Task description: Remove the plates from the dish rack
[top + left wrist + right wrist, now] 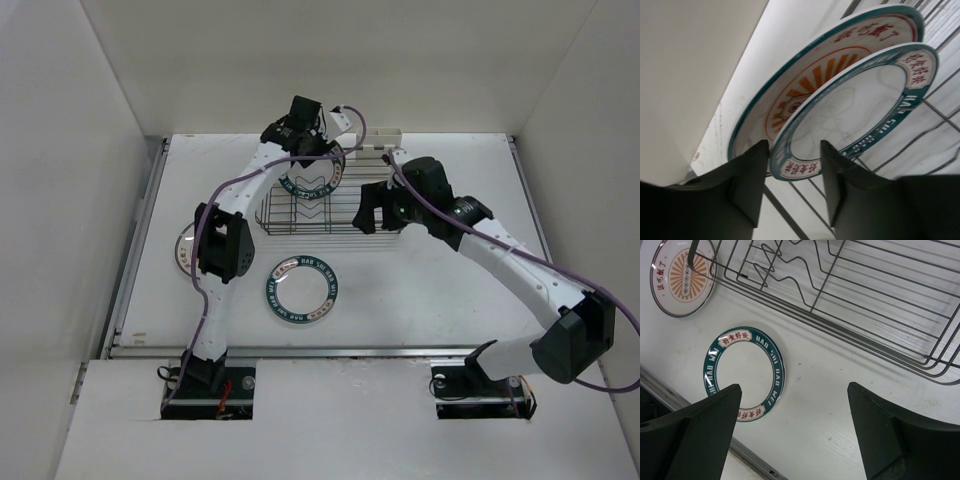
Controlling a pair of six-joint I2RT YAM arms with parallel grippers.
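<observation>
White arms [515, 268], black joints [225, 245], purple cables [362, 125].

White table [420, 290] between plain white walls [300, 60]

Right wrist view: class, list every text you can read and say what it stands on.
"好食好味": red, on the white panels of the teal plate rim.
"HAO SHI" and "WEI": white letters, same rim.
Sunburst plate: red characters, too small to read.
</observation>
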